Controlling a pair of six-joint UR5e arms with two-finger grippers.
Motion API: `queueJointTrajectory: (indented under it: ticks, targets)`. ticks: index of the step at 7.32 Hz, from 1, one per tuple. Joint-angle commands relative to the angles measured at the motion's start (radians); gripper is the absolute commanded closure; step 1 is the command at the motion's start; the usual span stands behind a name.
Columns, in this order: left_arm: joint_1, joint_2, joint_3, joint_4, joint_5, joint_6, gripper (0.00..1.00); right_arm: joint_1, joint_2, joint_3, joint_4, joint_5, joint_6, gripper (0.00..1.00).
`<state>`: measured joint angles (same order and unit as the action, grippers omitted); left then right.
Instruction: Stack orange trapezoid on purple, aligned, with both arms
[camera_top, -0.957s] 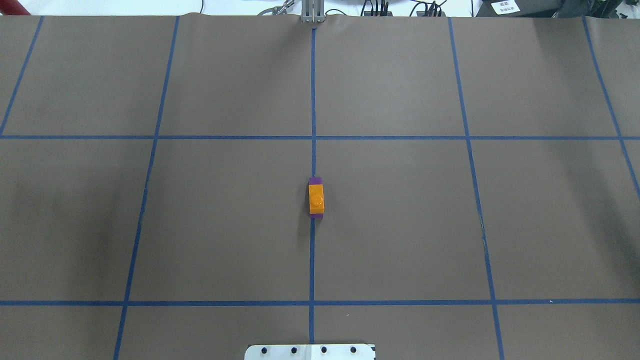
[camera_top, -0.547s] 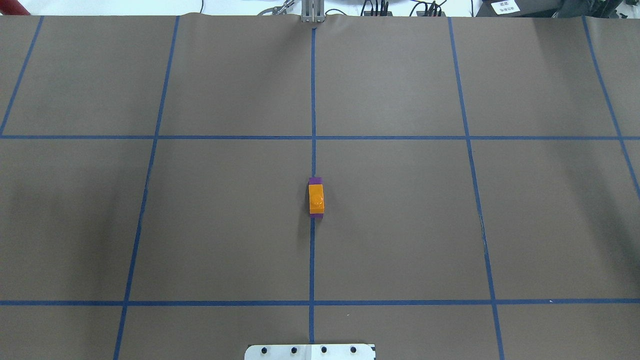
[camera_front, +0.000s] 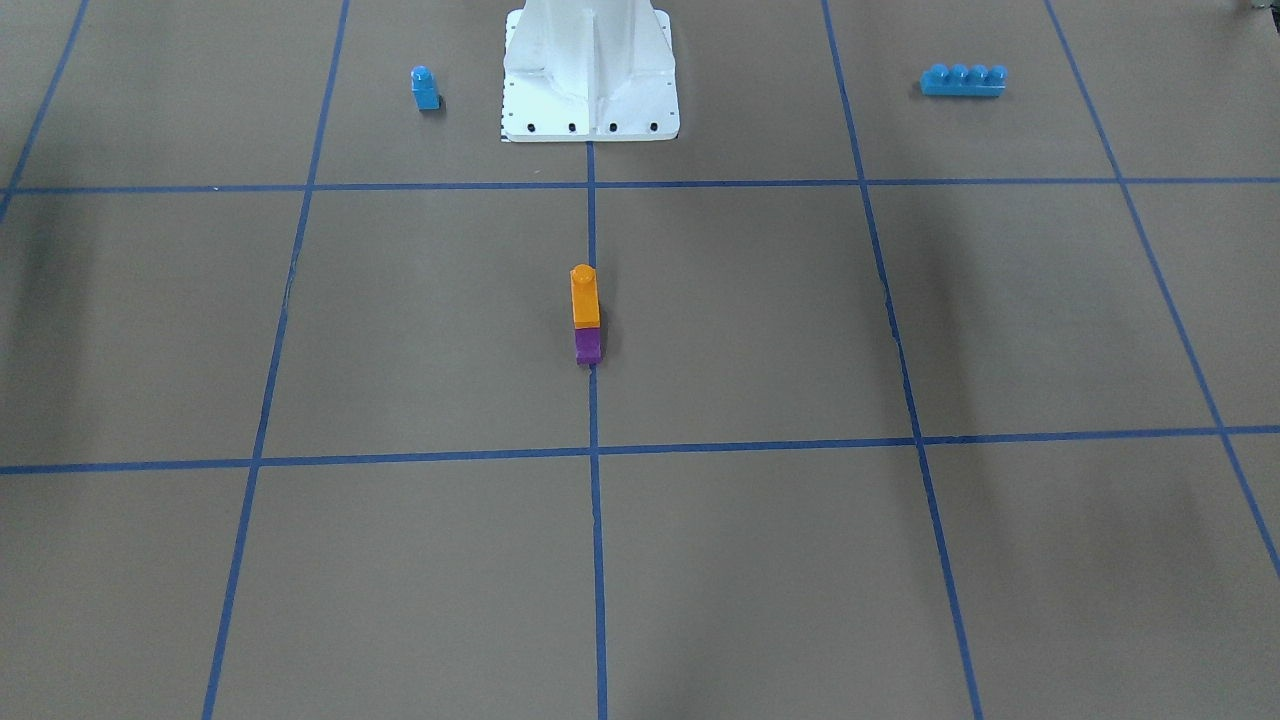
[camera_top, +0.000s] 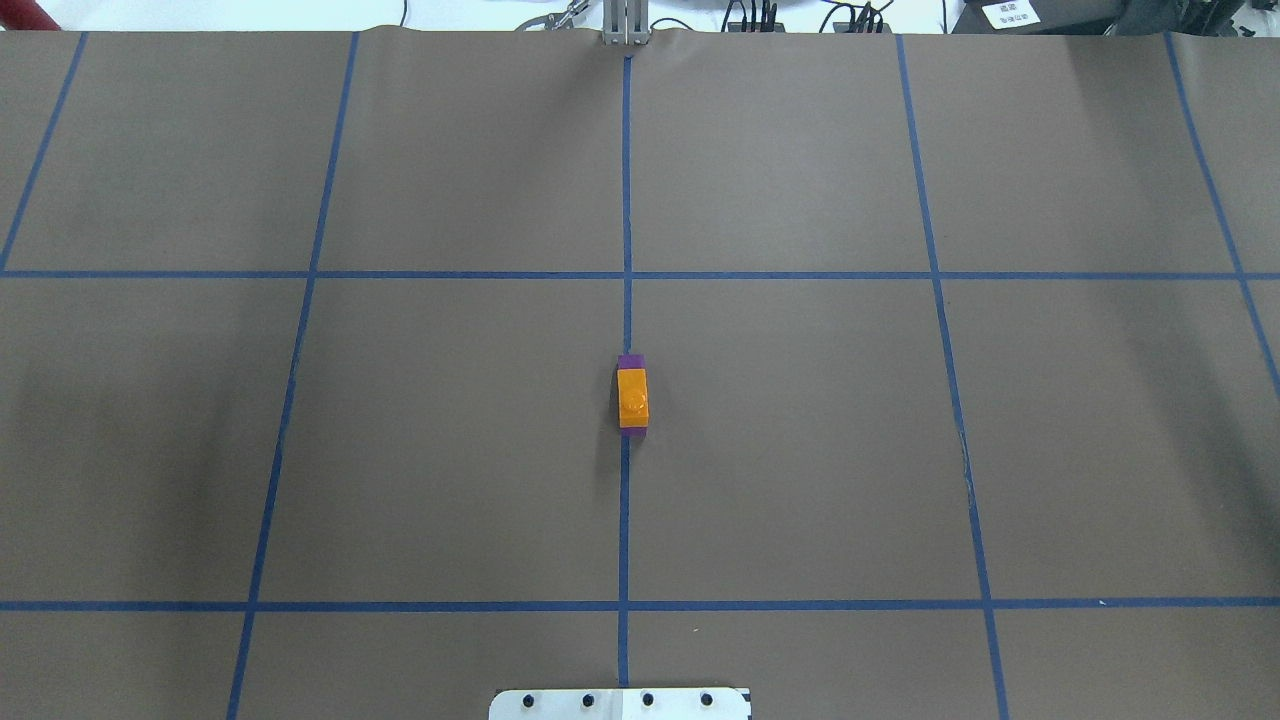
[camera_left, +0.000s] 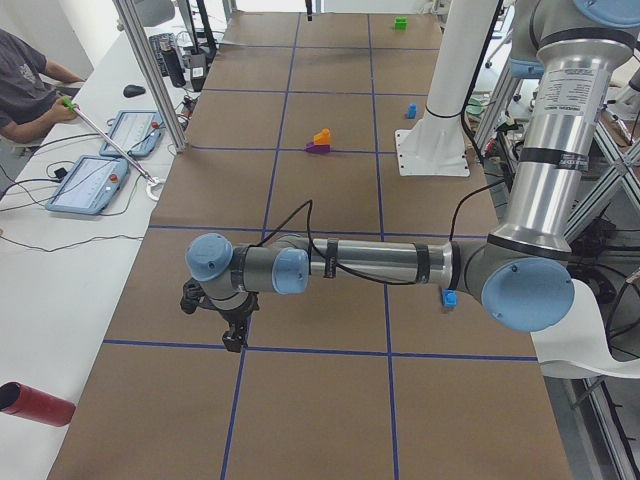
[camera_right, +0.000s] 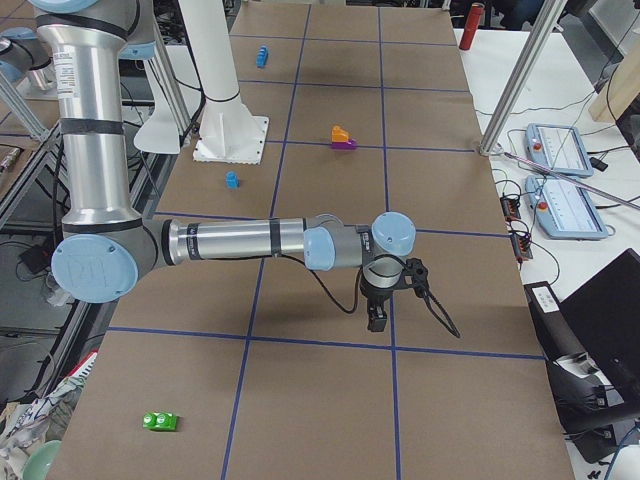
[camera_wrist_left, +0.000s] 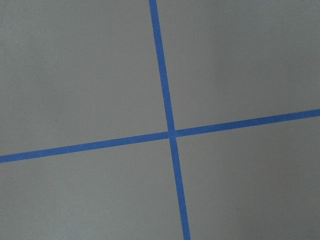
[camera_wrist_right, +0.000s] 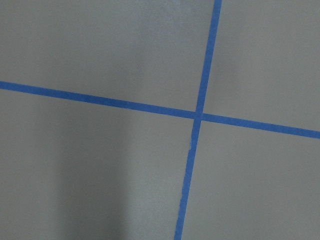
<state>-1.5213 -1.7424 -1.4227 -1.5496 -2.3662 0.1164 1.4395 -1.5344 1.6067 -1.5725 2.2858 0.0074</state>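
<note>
The orange trapezoid (camera_top: 632, 397) sits on top of the purple block (camera_top: 631, 361) at the table's middle, on the centre tape line. In the front-facing view the orange trapezoid (camera_front: 585, 298) stands stud up on the purple block (camera_front: 588, 345). No gripper touches the stack. My left gripper (camera_left: 225, 320) shows only in the exterior left view, far from the stack, well above the table; I cannot tell whether it is open. My right gripper (camera_right: 378, 315) shows only in the exterior right view, likewise far from the stack; I cannot tell its state. Both wrist views show only taped table.
A small blue one-stud block (camera_front: 425, 88) and a long blue four-stud brick (camera_front: 962, 80) lie on either side of the white base mount (camera_front: 590, 70). A green block (camera_right: 160, 421) lies near the right end. A red cylinder (camera_left: 35, 403) lies at the left end.
</note>
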Motion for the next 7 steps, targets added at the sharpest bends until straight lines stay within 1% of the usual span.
queueJointTrajectory:
  ticks: [1,2,7]
  targets:
    - [0.001,-0.002,0.001,-0.001,0.002,0.002,0.0,-0.002,-0.004,0.001,0.0,0.032,-0.009,0.0]
    - [0.001,-0.002,0.001,-0.003,0.001,0.002,0.0,-0.002,-0.007,-0.017,0.0,0.064,0.002,0.0]
    - [0.001,0.0,-0.004,-0.01,0.005,0.0,0.0,-0.004,0.0,-0.027,0.0,0.058,0.006,0.0]
